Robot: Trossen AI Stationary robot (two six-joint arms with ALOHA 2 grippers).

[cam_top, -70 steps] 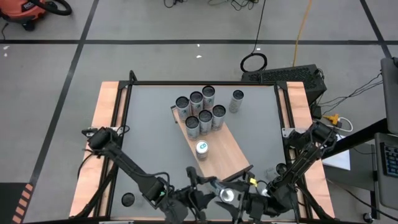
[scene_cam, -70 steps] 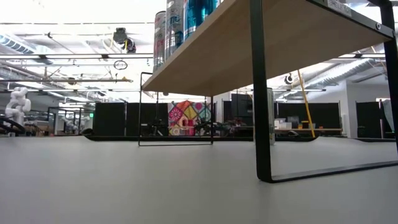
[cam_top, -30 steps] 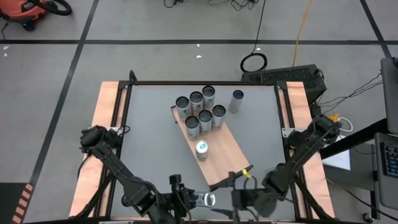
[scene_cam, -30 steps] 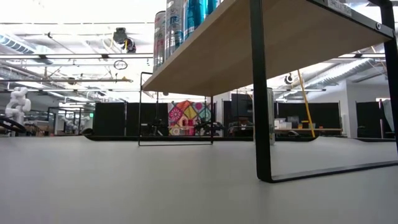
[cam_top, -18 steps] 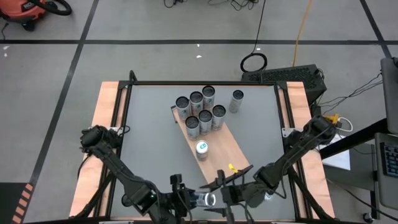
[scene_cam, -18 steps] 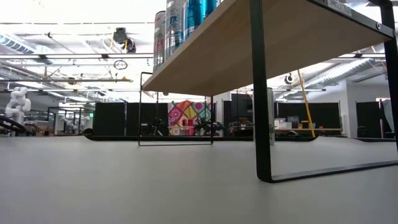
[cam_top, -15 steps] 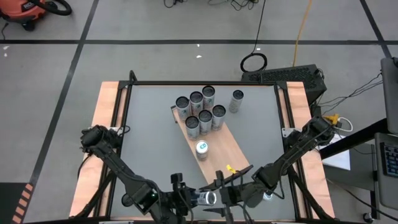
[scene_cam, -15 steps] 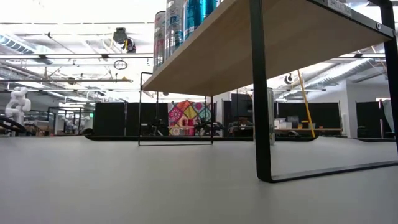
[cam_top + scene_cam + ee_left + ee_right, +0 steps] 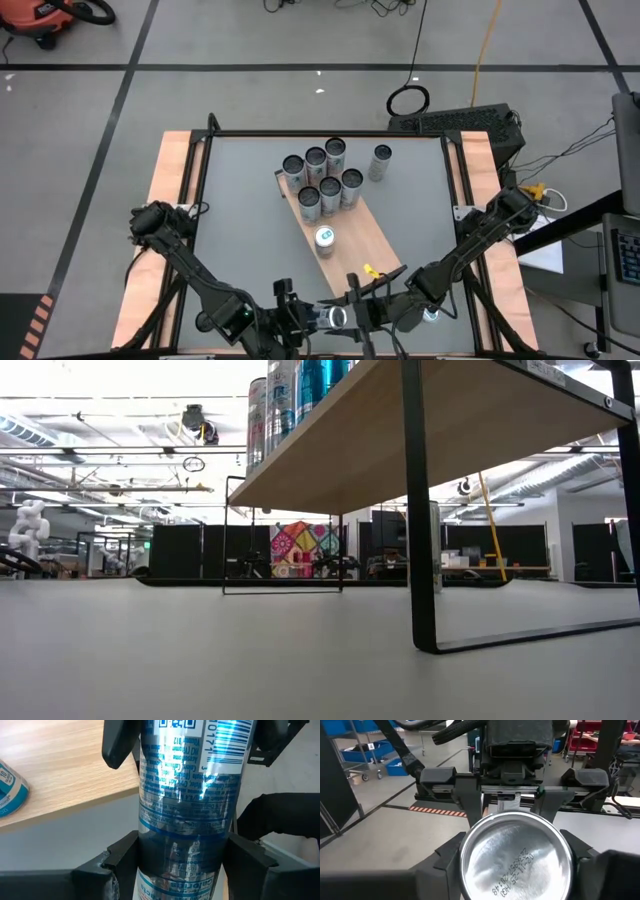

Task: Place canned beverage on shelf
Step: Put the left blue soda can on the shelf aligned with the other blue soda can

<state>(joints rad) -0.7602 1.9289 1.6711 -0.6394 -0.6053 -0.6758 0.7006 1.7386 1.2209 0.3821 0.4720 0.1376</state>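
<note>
A silver-and-blue beverage can [image 9: 336,318] hangs over the table's near edge between my two grippers. My left gripper [image 9: 312,320] is shut on it from the left and my right gripper [image 9: 352,312] from the right. The left wrist view shows the can's printed wall [image 9: 190,795]; the right wrist view shows its bare domed end [image 9: 515,855]. The shelf [image 9: 350,250], a light wood board on black legs [image 9: 415,510], slants across the middle of the table. Several cans [image 9: 320,180] stand at its far end and one can [image 9: 324,238] stands alone at its middle. My left gripper pinches the can's round wall [image 9: 145,855] between its two fingers [image 9: 120,857], near the end closest to its camera. The can runs forward between the fingers, lifted clear of the table. My right gripper pinches the wall at the can's domed end [image 9: 464,851] between its two fingers [image 9: 445,857]. It comes almost level from the table's right, with its fingers lying along the can. That end faces back into the gripper.
One more can [image 9: 380,162] stands at the table's far right, beside the shelf's far end. A small dark disc [image 9: 205,320] lies near the front left corner. The shelf's near right corner [image 9: 395,270] is close behind the two grippers. Wooden borders [image 9: 170,200] frame the grey top.
My right gripper has gone toward the table's left edge, up to the can that my left gripper holds, and its fingers now sit on the can's free end. The can has moved left with my left gripper.
</note>
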